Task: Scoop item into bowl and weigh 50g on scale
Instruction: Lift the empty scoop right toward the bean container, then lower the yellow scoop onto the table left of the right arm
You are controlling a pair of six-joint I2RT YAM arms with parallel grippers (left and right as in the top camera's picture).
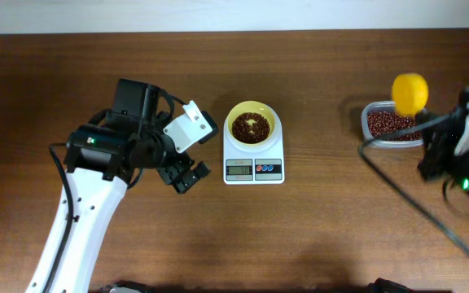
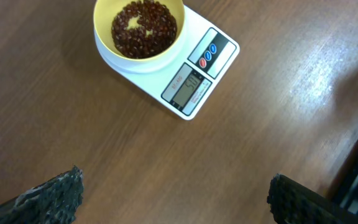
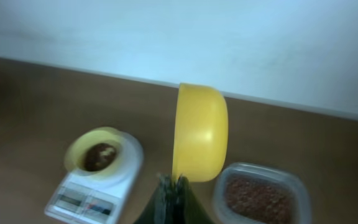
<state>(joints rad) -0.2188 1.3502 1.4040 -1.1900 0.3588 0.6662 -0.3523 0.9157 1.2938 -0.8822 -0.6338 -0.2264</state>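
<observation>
Beans (image 1: 251, 127): a heap in the bowl; more lie in the tub.
Bowl (image 1: 270, 114): upright on the scale's platform.
Scale (image 1: 254, 169): middle of the worktop (image 1: 332, 236), display and buttons toward the front; reading too small to tell.
Tub (image 1: 368, 114): at right, well apart from the scale.
Scoop (image 1: 409, 94): yellow, raised over the tub, tipped on edge.
Right end effector (image 3: 173, 194): pressed together, pinching the scoop from the side.
Left end effector (image 2: 176, 199): spread wide, holding nothing, just left of the scale.
</observation>
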